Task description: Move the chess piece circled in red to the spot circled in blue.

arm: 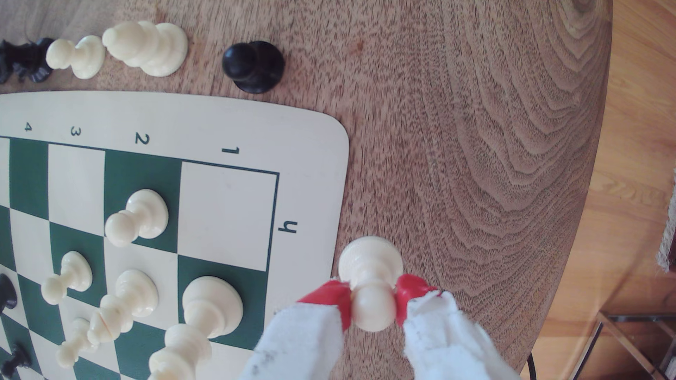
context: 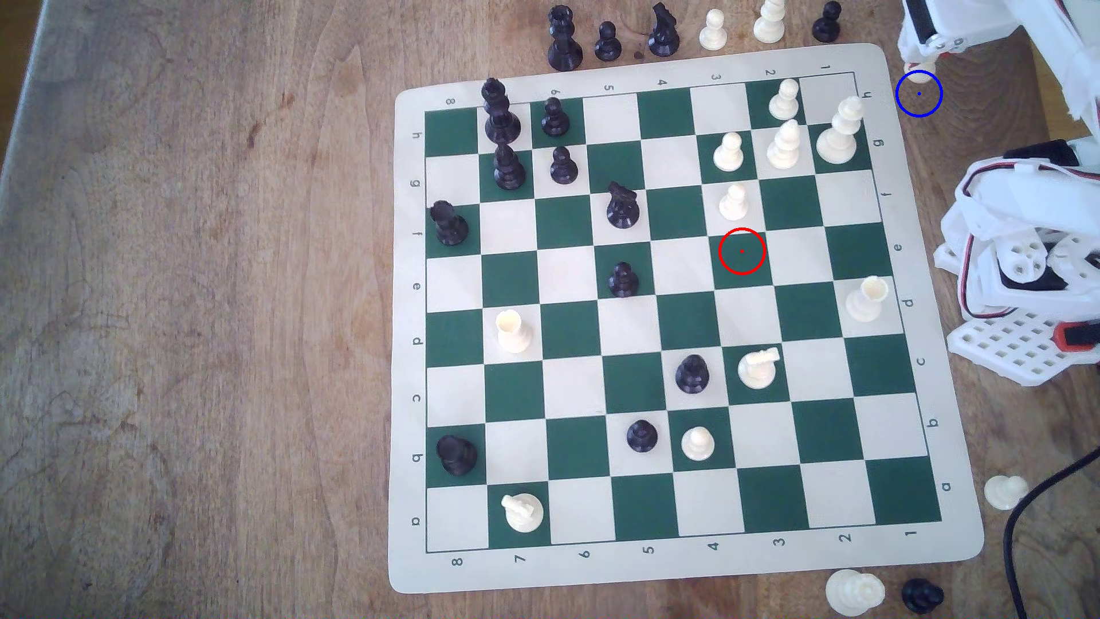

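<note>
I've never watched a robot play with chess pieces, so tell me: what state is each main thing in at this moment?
Gripper: shut on the cream pawn's head.
Cream pawn: held upright over bare wood, just off the board's corner.
Blue-circled spot: bare wood, nothing standing inside it yet.
Red-circled square: vacant green square.
Black pawn: standing upright off the board.

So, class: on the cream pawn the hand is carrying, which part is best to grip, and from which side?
Grip the cream pawn at its narrow neck, just under the ball head, coming from above with a finger on each side. The head and the flared base stop it slipping through. The hand holds it by the head now, red pads pinching the ball's sides.
</note>
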Robot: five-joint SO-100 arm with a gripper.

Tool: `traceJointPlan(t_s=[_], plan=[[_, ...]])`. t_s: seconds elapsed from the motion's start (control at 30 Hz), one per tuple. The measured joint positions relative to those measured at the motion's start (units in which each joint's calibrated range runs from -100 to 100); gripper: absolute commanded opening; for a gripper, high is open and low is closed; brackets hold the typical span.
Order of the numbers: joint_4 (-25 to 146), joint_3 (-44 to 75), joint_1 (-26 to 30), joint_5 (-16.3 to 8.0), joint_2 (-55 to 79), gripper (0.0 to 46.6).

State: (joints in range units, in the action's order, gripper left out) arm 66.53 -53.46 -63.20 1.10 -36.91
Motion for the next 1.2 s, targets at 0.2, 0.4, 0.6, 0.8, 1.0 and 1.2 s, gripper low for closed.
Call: traceJointPlan(t_s=[0.2, 0.4, 0.6, 0.8, 1.0, 1.2], plan=[[0.7, 0.0, -0.1, 0.3, 0.3, 0.3], [1.0, 0.0, -1.4, 0.8, 0.8, 0.3], [1.5, 0.9, -1.0, 1.4, 3.6, 0.3], [2.0, 4.9, -1.0, 2.1, 8.8, 0.3], [3.8, 8.6, -1.0, 2.6, 13.2, 0.3], [2.9, 11.0, -0.3, 2.6, 17.1, 0.3]])
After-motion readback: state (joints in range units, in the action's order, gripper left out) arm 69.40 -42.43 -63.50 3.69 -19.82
